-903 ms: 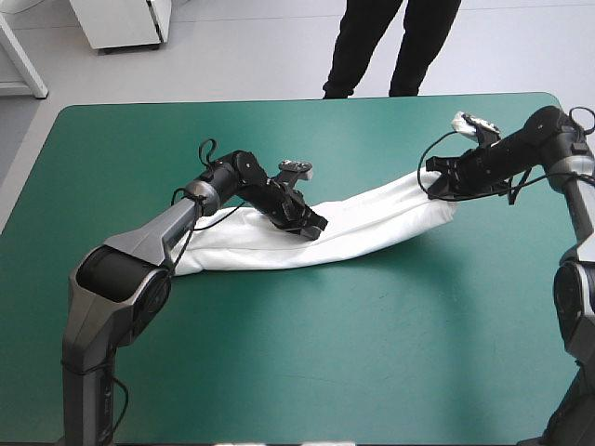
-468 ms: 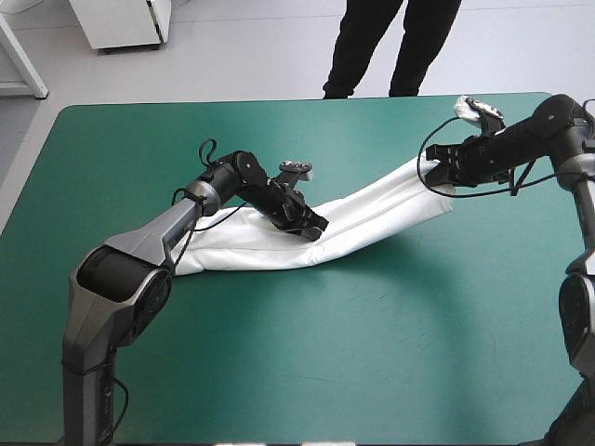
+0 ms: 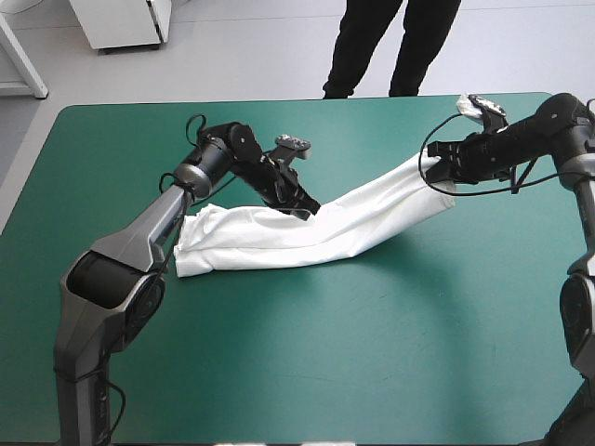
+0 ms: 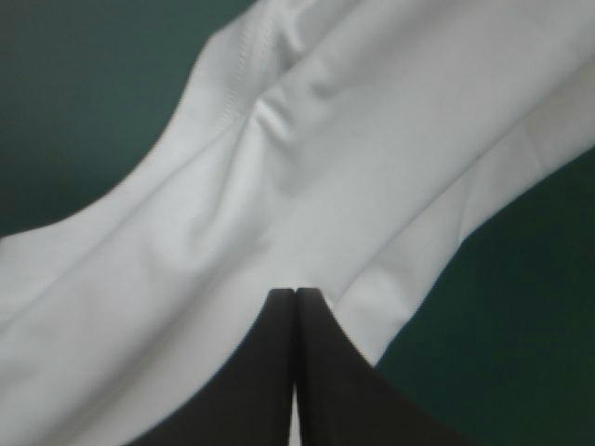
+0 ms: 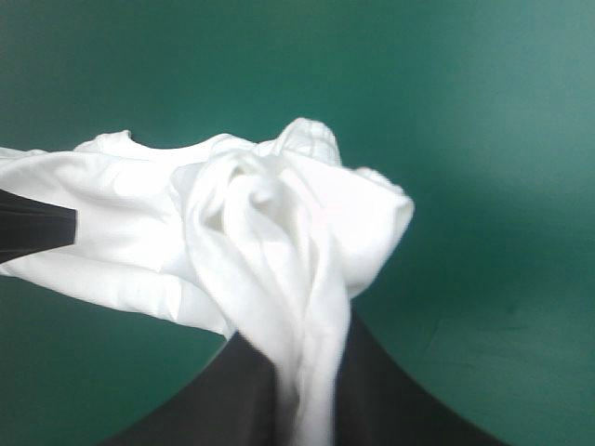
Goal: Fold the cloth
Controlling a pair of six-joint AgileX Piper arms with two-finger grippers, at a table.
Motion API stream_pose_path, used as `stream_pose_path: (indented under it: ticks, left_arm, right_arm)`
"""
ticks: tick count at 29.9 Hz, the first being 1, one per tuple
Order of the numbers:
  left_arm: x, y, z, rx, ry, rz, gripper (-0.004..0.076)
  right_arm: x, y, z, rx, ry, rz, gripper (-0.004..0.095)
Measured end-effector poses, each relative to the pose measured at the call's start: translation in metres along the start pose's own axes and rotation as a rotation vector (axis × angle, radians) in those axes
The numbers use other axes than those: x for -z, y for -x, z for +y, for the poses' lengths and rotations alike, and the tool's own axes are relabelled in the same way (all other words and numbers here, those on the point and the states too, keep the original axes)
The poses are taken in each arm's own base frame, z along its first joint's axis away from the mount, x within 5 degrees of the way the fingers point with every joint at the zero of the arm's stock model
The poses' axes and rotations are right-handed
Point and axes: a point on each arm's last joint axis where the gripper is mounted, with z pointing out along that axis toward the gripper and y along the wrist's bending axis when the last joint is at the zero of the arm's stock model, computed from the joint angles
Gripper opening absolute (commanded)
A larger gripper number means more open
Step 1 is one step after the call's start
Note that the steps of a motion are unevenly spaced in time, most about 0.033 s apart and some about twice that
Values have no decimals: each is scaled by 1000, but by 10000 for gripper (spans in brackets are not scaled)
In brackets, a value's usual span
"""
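Note:
The white T-shirt stretches as a long, loosely rolled band across the table's middle. Its left end lies crumpled on the teal-green cover, and its right end rises off it. My left gripper is shut and empty above the band near its middle. In the left wrist view its fingers meet in a point with the white T-shirt spreading ahead. My right gripper holds the raised right end. In the right wrist view a bunched wad of the T-shirt sits pinched between its fingers.
The teal-green cover spreads wide on the near side of the T-shirt. My right gripper hangs close to the table's far right corner. The left gripper's black finger shows beside the cloth in the right wrist view.
My left gripper has drawn back toward the far edge, rising and leaving the band lying behind. The right gripper rose a little earlier and now holds about the same place.

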Motion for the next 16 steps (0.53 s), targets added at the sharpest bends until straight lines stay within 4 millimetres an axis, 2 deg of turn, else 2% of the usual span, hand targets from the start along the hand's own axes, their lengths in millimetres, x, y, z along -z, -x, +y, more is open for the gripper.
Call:
stream_pose_path:
  ticks: [4, 7, 11, 16]
  left_arm:
    - [46, 4, -13, -40, 102, -59, -22]
    - [81, 0, -26, -62, 166, -108, -22]
    - [129, -8, -47, -93, 226, -191, -22]
    - [179, -23, -71, -116, 278, -289, -22]
  right_arm:
    - [-1, 1, 8, 5, 37, -10, -12]
    - [-8, -1, 24, 44, 61, 0, -12]
    - [-16, -2, 65, 147, 109, 14, -12]
    - [-23, -4, 120, 274, 170, 5, -13]
